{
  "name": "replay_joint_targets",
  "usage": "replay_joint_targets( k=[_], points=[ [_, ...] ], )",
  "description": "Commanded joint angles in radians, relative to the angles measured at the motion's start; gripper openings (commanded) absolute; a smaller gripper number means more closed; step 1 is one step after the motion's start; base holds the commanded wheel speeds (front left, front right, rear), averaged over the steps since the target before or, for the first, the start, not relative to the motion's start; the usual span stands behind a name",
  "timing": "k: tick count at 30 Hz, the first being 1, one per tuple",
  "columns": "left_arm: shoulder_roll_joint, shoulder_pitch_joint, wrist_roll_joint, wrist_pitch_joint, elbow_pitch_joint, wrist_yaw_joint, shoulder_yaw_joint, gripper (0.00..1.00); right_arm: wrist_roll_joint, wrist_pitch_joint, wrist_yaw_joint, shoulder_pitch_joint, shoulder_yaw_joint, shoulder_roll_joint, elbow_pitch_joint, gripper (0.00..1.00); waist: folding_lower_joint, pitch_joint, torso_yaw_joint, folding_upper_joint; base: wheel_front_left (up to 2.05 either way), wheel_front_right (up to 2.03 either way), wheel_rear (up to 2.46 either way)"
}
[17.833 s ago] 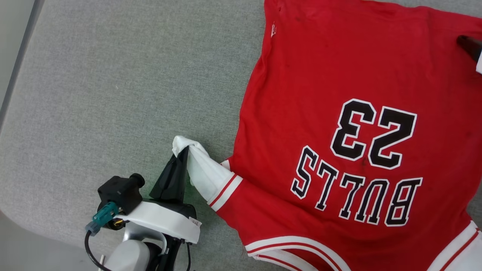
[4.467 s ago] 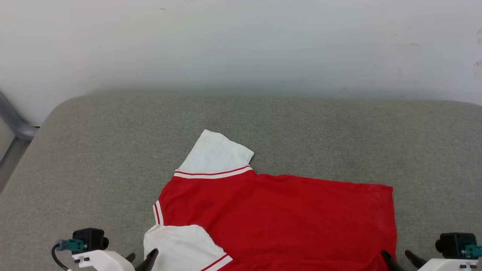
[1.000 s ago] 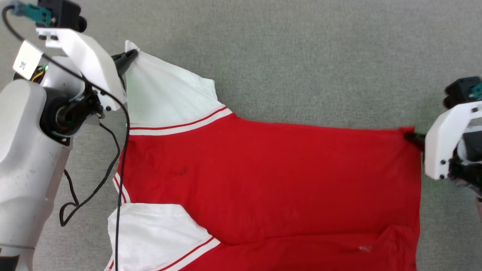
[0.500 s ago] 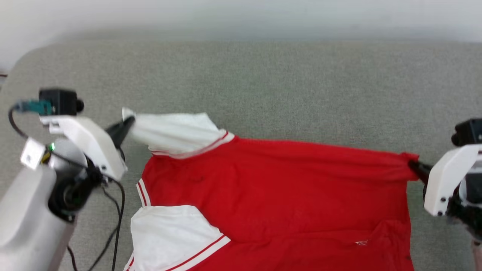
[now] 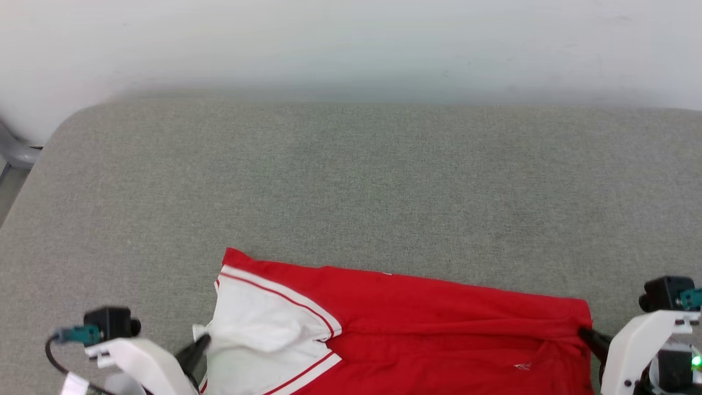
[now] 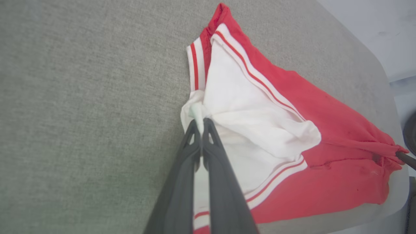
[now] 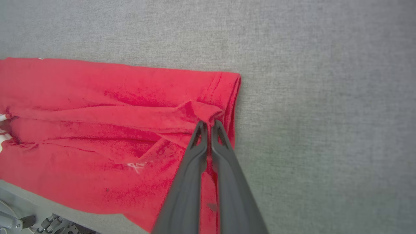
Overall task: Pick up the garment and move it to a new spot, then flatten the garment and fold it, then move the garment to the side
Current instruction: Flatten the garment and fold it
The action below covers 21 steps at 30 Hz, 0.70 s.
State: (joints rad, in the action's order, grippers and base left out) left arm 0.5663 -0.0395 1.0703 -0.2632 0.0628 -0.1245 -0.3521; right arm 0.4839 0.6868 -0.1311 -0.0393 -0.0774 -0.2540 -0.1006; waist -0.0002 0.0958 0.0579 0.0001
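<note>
My left gripper (image 6: 200,122) is closed tight on the bunched tip of a white sleeve (image 6: 253,120) of the shirt (image 5: 428,318), and the two fingers meet with only cloth between them. My right gripper (image 7: 208,123) is likewise pinched shut on a red corner at the opposite end (a small peak of fabric rises at the fingertips).

The shirt lies on the grey padded surface (image 5: 351,181), along its near side, and is drawn out between the two grippers from left to right in the head view. Its far edge runs nearly straight across. Its near part stops short of the front edge of the surface.

The held sleeve is pulled over the red body and lies crumpled on more white cloth edged with red-and-white striped trim. Long creases run through the red cloth toward the right gripper, and a small white mark shows on the red near that end.

Beyond the shirt the surface extends to a pale wall (image 5: 351,44).
</note>
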Motion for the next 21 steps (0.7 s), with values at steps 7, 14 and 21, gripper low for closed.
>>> replay_joint_targets(
  k=[7, 14, 21],
  points=[
    [-0.036, 0.123, 0.041, 0.025, 0.002, -0.011, -0.004, 0.0, 0.001, -0.075, 0.001, 0.079, -0.019, 0.032, -0.044, 0.16, 0.0002, -0.018, -0.009, -0.0001, 0.0, 0.0, 0.0],
    [-0.073, 0.105, 0.008, 0.082, 0.042, 0.027, -0.029, 1.0, -0.015, -0.271, 0.001, 0.102, -0.021, 0.074, -0.046, 1.0, 0.0002, -0.03, -0.009, -0.0001, 0.0, 0.0, 0.0],
    [-0.091, 0.061, -0.105, 0.251, 0.033, 0.054, -0.027, 1.0, -0.045, -0.374, 0.001, 0.111, -0.034, 0.089, 0.017, 1.0, 0.0002, -0.056, -0.018, -0.0001, 0.0, 0.0, 0.0]
  ],
)
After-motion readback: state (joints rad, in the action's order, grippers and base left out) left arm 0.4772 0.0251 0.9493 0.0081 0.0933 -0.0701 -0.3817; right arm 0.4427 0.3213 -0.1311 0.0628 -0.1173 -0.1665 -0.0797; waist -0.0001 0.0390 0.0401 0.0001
